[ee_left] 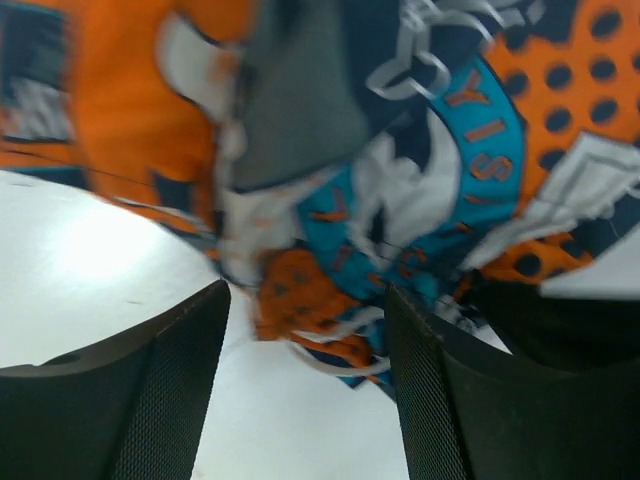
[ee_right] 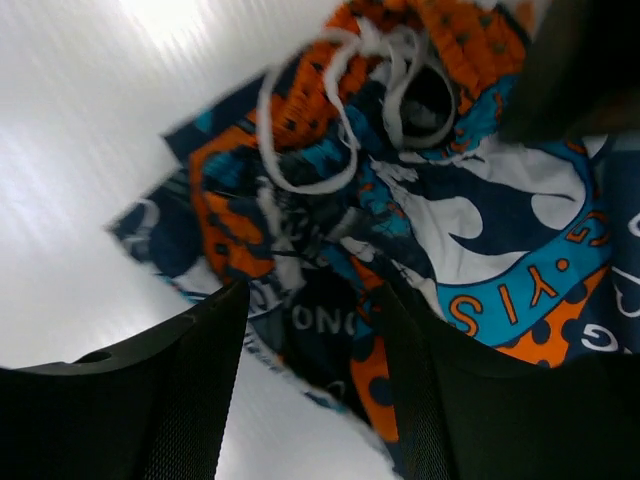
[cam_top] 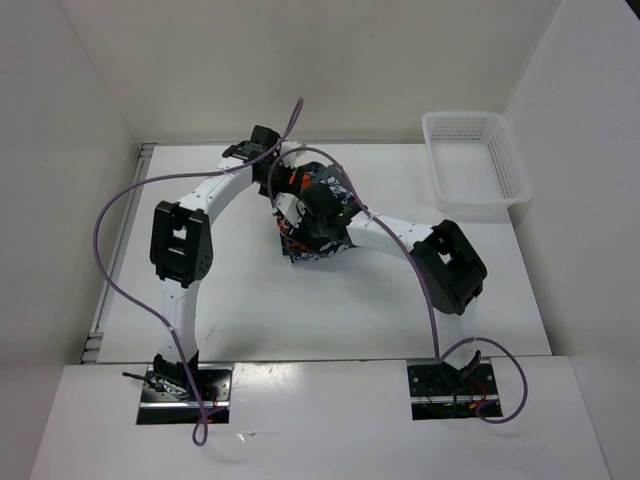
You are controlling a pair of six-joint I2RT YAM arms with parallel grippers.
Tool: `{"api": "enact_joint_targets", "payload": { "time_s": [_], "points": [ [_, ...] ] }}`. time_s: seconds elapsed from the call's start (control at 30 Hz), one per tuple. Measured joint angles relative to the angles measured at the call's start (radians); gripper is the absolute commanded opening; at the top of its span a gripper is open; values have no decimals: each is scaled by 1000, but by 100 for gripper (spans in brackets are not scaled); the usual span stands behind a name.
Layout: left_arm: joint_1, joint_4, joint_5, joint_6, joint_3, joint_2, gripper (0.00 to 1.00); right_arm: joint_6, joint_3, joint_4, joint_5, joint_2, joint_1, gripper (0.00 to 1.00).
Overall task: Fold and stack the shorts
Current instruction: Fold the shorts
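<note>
Left arm [cam_top: 185, 245]: arches forward from its base, wrist turned inward.
Left claw [ee_left: 308, 292]: fingers apart, gripping nothing.
Right arm [cam_top: 450, 265]: elbow out to the right, forearm reaching inward.
Right claw [ee_right: 315, 290]: fingers apart, gripping nothing.

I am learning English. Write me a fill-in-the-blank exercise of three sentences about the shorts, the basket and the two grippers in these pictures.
1. The white basket stands at the far ____ corner of the table.
2. The cord of the shorts is ____ in colour.
3. The left gripper and the right gripper both have their jaws ____.

Missing words: right; white; open.
</note>
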Motion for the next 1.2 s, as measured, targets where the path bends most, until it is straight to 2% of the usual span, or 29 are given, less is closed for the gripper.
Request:
{"api": "enact_joint_targets", "payload": {
  "time_s": [0.1, 0.2, 0.3, 0.33, 0.4, 0.43, 0.47, 0.5, 0.53, 0.63, 0.77, 1.07, 1.2],
  "points": [
    [-35, -27, 19, 0, -22, 10, 72, -22, 4, 3, 7, 42, -31, 61],
    [-45, -31, 13, 0, -23, 35, 72, -33, 5, 9, 19, 57, -51, 55],
    [-36, -31, -6, 0, -22, 61, 64, -37, 9, 28, 29, 63, -53, 40],
    [-34, -31, -14, 0, -22, 68, 61, -39, 9, 34, 31, 63, -53, 29],
    [-31, -31, -25, -2, -22, 77, 51, -46, 10, 47, 40, 63, -53, 18],
    [-29, -30, -31, 0, -22, 79, 47, -46, 10, 52, 45, 64, -53, 9],
    [-28, -30, -39, -2, -22, 79, 43, -49, 10, 55, 49, 64, -53, 5],
    [-27, -29, -44, -1, -22, 79, 33, -51, 10, 58, 51, 66, -53, 2],
    [-27, -28, -50, -1, -21, 79, 28, -51, 10, 60, 53, 67, -53, 0],
    [-27, -21, -73, -2, -21, 80, 11, -61, 10, 66, 55, 68, -53, 0],
    [-28, -23, -93, 0, -8, 82, 0, -86, 10, 55, 40, 63, -53, 0],
    [-19, -79, -93, -2, 156, 89, 0, -154, 5, -9, -147, -86, -53, 0],
    [-19, -97, -79, -3, 177, 89, 4, -181, 5, -8, -197, -138, -55, 0]
  ]
}}
